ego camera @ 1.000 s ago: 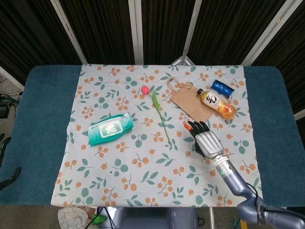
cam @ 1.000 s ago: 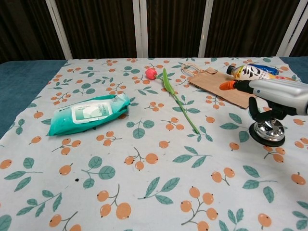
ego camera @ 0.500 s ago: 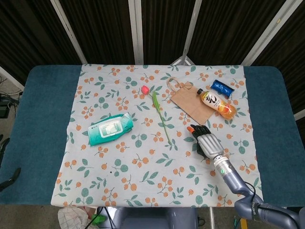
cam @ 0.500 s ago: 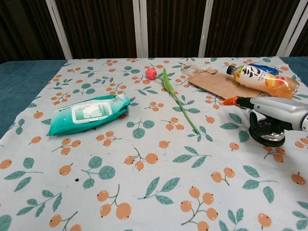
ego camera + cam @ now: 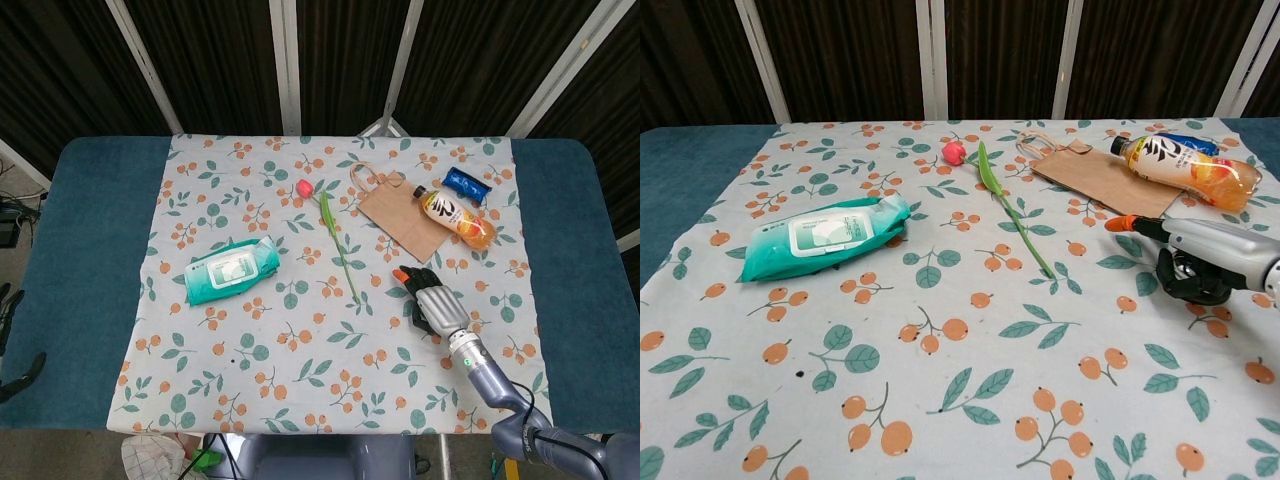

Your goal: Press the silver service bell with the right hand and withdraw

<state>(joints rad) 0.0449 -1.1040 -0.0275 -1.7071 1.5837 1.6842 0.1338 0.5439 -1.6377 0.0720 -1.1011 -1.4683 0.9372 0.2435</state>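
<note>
My right hand (image 5: 435, 303) lies flat on top of the silver service bell, palm down, orange-tipped fingers stretched toward the table's far side. From the head view the bell is fully hidden beneath it. In the chest view the right hand (image 5: 1212, 246) rests low on the bell (image 5: 1193, 284), of which only the dark base and a sliver of shiny dome show under the palm. Nothing is held in the fingers. The left hand shows only at the far left edge of the head view.
A teal wipes pack (image 5: 230, 268) lies at the left. A red tulip (image 5: 336, 238) with a long stem lies just left of the hand. Behind the hand sit a brown paper bag (image 5: 398, 214), an orange drink bottle (image 5: 456, 218) and a blue packet (image 5: 467, 183).
The right hand has sunk down onto the bell and drawn slightly back toward the robot. The shiny dome, plainly seen a second ago, is now almost covered.
</note>
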